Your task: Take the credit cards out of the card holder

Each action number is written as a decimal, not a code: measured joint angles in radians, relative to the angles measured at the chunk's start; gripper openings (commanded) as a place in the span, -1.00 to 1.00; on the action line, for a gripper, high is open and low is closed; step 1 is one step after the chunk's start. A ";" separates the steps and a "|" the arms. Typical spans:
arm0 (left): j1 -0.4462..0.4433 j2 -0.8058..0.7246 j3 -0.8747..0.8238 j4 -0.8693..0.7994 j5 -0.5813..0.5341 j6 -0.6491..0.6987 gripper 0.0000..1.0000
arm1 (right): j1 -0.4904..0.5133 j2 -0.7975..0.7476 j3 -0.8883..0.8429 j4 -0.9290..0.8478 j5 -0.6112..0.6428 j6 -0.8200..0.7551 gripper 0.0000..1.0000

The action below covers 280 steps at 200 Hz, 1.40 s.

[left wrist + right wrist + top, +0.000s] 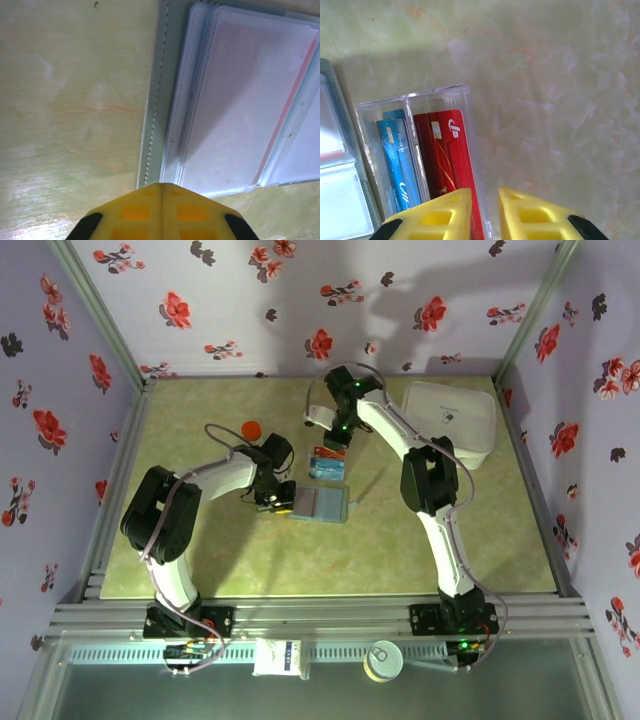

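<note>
Credit cards (pixel 440 150), some blue and one red, lie in the clear plastic tray (pixel 465 95) just beside the open card holder (pixel 322 505). The right gripper (pixel 484 200) hangs over the tray's edge, fingers slightly apart. The left gripper (pixel 161 192), fingers pressed together, sits on the holder's stitched border, likely pinning it down. The cards' white lettering is too blurred to read.
</note>
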 measured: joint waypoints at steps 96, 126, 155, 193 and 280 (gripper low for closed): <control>0.004 -0.018 0.000 0.012 -0.005 0.000 -0.96 | 0.013 -0.337 -0.431 0.327 0.068 0.467 -0.42; 0.020 -0.016 0.018 0.016 -0.004 0.000 -0.96 | 0.030 -0.462 -0.610 0.448 0.082 0.746 -0.51; 0.023 0.003 0.041 0.024 -0.004 0.005 -0.96 | 0.053 -0.520 -0.755 0.515 0.056 1.008 -0.59; 0.023 0.032 0.042 0.028 -0.004 0.008 -0.97 | 0.107 -0.534 -0.890 0.548 0.024 1.209 -0.55; 0.023 0.034 0.005 0.043 0.000 0.008 -0.97 | 0.112 -0.449 -0.913 0.592 0.087 1.290 -0.55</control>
